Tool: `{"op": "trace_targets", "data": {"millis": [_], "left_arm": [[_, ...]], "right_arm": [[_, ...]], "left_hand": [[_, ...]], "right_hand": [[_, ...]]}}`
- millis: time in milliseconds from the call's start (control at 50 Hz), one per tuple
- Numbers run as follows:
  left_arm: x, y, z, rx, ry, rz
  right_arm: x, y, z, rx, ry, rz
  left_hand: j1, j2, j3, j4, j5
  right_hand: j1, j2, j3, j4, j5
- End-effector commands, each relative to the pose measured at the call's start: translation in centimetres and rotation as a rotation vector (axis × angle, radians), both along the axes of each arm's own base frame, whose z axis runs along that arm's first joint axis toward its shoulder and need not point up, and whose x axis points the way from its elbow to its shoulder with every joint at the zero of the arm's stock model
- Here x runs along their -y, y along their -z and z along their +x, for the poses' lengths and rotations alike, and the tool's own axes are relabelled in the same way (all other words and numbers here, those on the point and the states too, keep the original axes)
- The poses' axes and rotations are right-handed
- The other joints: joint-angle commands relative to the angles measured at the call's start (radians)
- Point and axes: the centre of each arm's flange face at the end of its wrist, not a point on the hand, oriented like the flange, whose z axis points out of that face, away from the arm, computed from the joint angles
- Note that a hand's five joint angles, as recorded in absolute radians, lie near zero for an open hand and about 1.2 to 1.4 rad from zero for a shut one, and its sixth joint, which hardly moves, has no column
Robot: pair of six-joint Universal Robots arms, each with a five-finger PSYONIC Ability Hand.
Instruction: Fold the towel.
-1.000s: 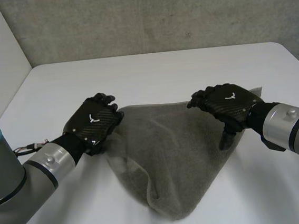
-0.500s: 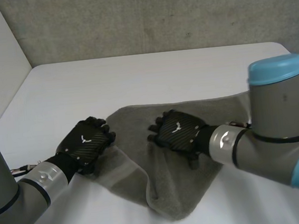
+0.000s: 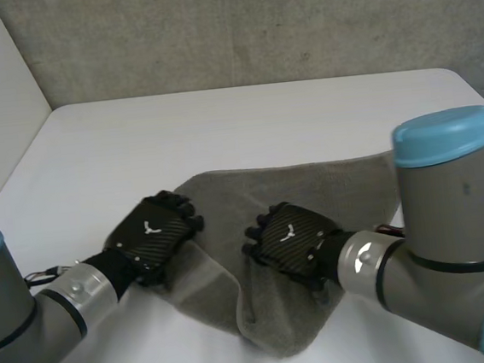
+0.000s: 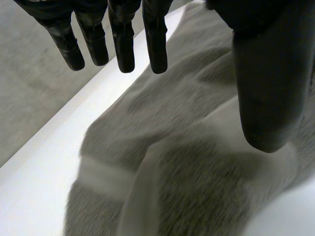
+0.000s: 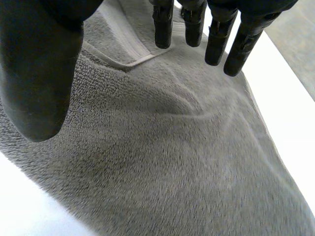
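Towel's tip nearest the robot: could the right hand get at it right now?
Probably yes: the right hand, open over the towel's middle, has only bare cloth between it and that tip.

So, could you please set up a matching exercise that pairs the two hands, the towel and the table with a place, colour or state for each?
Things:
1. left hand
2. right hand
3. towel
4. table

Descriptions:
A. white
B. grey and rumpled
C. open, over the towel's middle
D. open, at the towel's left edge

Pairs: 1-D, 2-C, 3-B, 4-A.
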Motion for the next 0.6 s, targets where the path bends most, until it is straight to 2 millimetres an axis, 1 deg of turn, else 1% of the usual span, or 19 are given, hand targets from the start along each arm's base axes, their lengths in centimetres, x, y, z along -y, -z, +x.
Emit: {"op": "trace_targets", "data": {"millis": [20, 60, 80, 100, 120, 140, 160, 180, 200, 220, 240, 320, 460, 520, 560, 580, 600], "left_arm": [[-1.6, 0.3, -1.8, -0.006, 0.093, 0.011], [-1.7, 0.7, -2.2, -0.002, 0.106, 0.023], [-2.0, 1.2, -2.7, 0.004, 0.128, 0.041], [-2.0, 1.2, -2.7, 0.004, 0.128, 0.041], [-2.4, 1.6, -3.3, 0.011, 0.153, 0.055], [-2.4, 1.7, -3.3, 0.011, 0.153, 0.056], [-3.1, 2.1, -3.8, 0.021, 0.182, 0.079], [-3.6, 2.5, -4.3, 0.031, 0.203, 0.101], [-3.6, 2.5, -4.3, 0.031, 0.204, 0.102], [-4.2, 2.7, -4.6, 0.041, 0.224, 0.123], [-4.6, 2.7, -4.9, 0.049, 0.238, 0.137], [-5.0, 2.5, -5.3, 0.055, 0.256, 0.149], [-5.0, 2.2, -5.5, 0.049, 0.261, 0.14], [-5.3, 2.2, -5.8, 0.052, 0.271, 0.138], [-5.4, 2.5, -5.9, 0.056, 0.275, 0.143], [-5.4, 2.5, -5.9, 0.056, 0.276, 0.143], [-5.4, 2.7, -5.9, 0.056, 0.274, 0.149]], "right_arm": [[1.3, 0.1, -2.4, 0.051, 0.129, 0.048], [2.2, 0.0, -3.7, 0.065, 0.18, 0.031], [2.2, 0.0, -3.7, 0.065, 0.181, 0.031], [2.6, 0.2, -4.2, 0.067, 0.202, 0.031], [3.1, 0.4, -4.8, 0.066, 0.227, 0.031], [3.1, 0.4, -4.8, 0.066, 0.227, 0.031], [3.4, 0.7, -5.3, 0.063, 0.245, 0.04], [3.4, 0.7, -5.3, 0.063, 0.245, 0.04], [3.6, 0.9, -5.6, 0.063, 0.254, 0.051], [3.7, 1.2, -6.0, 0.06, 0.259, 0.063], [3.7, 1.2, -6.0, 0.06, 0.259, 0.063], [4.0, 1.7, -7.0, 0.065, 0.276, 0.097], [4.1, 2.0, -7.8, 0.083, 0.28, 0.129], [4.2, 2.1, -8.1, 0.087, 0.287, 0.14], [4.2, 2.2, -8.2, 0.086, 0.291, 0.145], [4.2, 2.3, -8.3, 0.086, 0.294, 0.148], [4.2, 2.3, -8.4, 0.086, 0.295, 0.147]], "left_hand": [[-0.065, -0.056, -0.051, -0.059, -0.015], [-0.071, -0.062, -0.051, -0.059, -0.021], [-0.082, -0.074, -0.051, -0.059, -0.033], [-0.082, -0.074, -0.051, -0.059, -0.033], [-0.088, -0.08, -0.051, -0.059, -0.039], [-0.088, -0.08, -0.051, -0.059, -0.039], [-0.088, -0.08, -0.051, -0.059, -0.039], [-0.091, -0.083, -0.051, -0.059, -0.042], [-0.091, -0.083, -0.051, -0.059, -0.042], [-0.091, -0.083, -0.051, -0.059, -0.042], [-0.091, -0.083, -0.051, -0.059, -0.042], [-0.074, -0.065, -0.051, -0.059, -0.024], [-0.035, -0.027, -0.051, -0.059, 0.014], [0.023, 0.032, -0.051, -0.059, 0.073], [0.181, 0.189, -0.051, -0.059, 0.23], [0.182, 0.19, -0.051, -0.059, 0.231], [0.304, 0.313, -0.051, -0.059, 0.353]], "right_hand": [[-0.07, -0.08, -0.043, -0.076, -0.071], [-0.07, -0.08, -0.043, -0.076, -0.071], [-0.07, -0.08, -0.043, -0.076, -0.071], [-0.07, -0.08, -0.043, -0.076, -0.071], [-0.07, -0.08, -0.043, -0.076, -0.071], [-0.07, -0.08, -0.043, -0.076, -0.071], [-0.07, -0.08, -0.043, -0.076, -0.071], [-0.07, -0.08, -0.043, -0.076, -0.071], [-0.07, -0.08, -0.043, -0.076, -0.071], [-0.07, -0.08, -0.043, -0.076, -0.071], [-0.07, -0.08, -0.043, -0.076, -0.071], [-0.07, -0.08, -0.043, -0.076, -0.071], [-0.07, -0.08, -0.043, -0.076, -0.071], [-0.07, -0.08, -0.043, -0.076, -0.071], [-0.07, -0.08, -0.043, -0.076, -0.071], [-0.07, -0.08, -0.043, -0.076, -0.071], [-0.07, -0.08, -0.043, -0.076, -0.071]]}}
